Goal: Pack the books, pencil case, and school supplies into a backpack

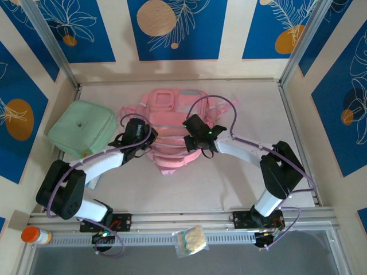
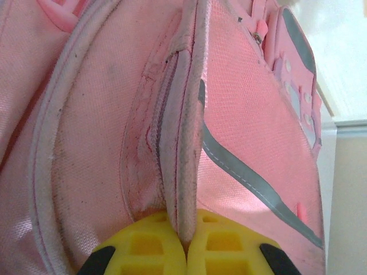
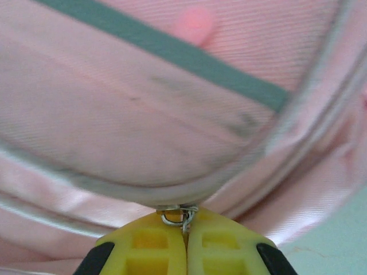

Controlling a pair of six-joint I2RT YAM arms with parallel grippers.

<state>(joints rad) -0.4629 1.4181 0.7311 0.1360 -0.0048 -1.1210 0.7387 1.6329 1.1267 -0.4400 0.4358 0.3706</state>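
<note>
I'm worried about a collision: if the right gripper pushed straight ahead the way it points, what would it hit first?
The backpack. The right gripper is shut on a small metal zipper ring, and the pale piped seam of the pink fabric lies right beyond its tips, seemingly touching them.

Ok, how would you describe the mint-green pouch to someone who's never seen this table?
Start from the pink backpack in the middle of the table. Just to its left, near the wall, lies the pouch: square, soft and mint green, the only green thing there.

Robot lab booth.
Aluminium rail (image 1: 172,220) edged the table (image 1: 229,177) at six o'clock; blue leaf-print panels (image 1: 175,28) walled twelve o'clock.
</note>
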